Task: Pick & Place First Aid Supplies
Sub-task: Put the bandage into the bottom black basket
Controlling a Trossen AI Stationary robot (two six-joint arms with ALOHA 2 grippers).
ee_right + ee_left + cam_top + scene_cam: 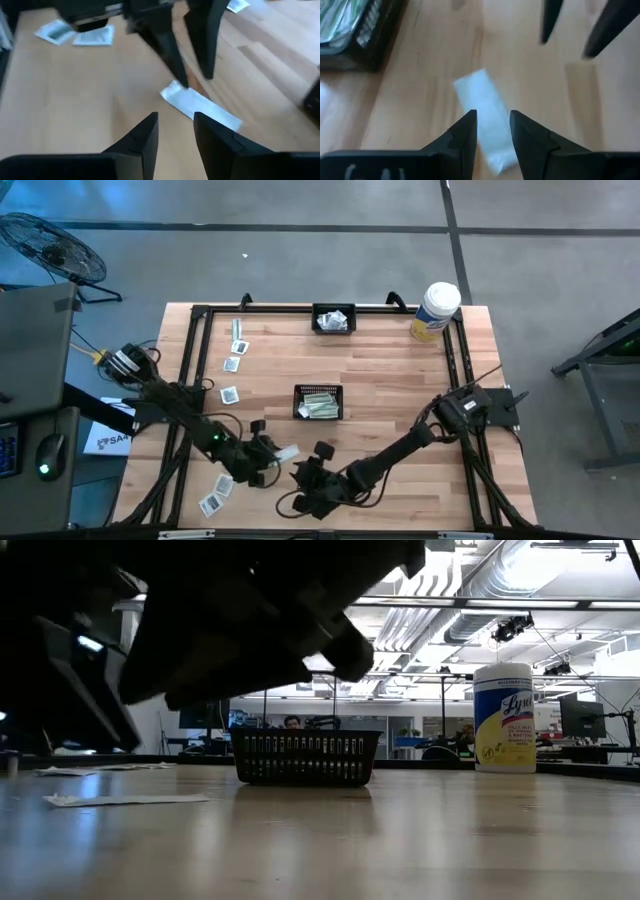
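A narrow white packet [287, 451] lies flat on the wood near the table's near edge. My left gripper [272, 456] is open and low over it, one finger on each side of the packet [485, 120]. My right gripper [312, 466] is open and hovers just right of it, pointing at the packet [200, 107] and at the left gripper [195, 80]. More small packets [232, 364] lie along the left side, and two [217, 494] lie near the front left corner. The middle basket [318, 402] holds green-and-white strips; the far basket [332, 318] holds white packets. My left gripper comes at the narrow packet slanting down from the table's left, with its fingers [465, 132] along the packet's length. In the right wrist view one fingertip [183, 82] stands at the packet's far end. I cannot tell whether the fingers touch it.
A tall white-and-yellow canister [435, 310] stands at the far right corner, also seen in the low view [503, 718]. A black frame rail [300, 308] runs round the table's edges. Bare wood lies between the middle basket and the right rail. Both dark arms fill the low view's upper left [200, 620].
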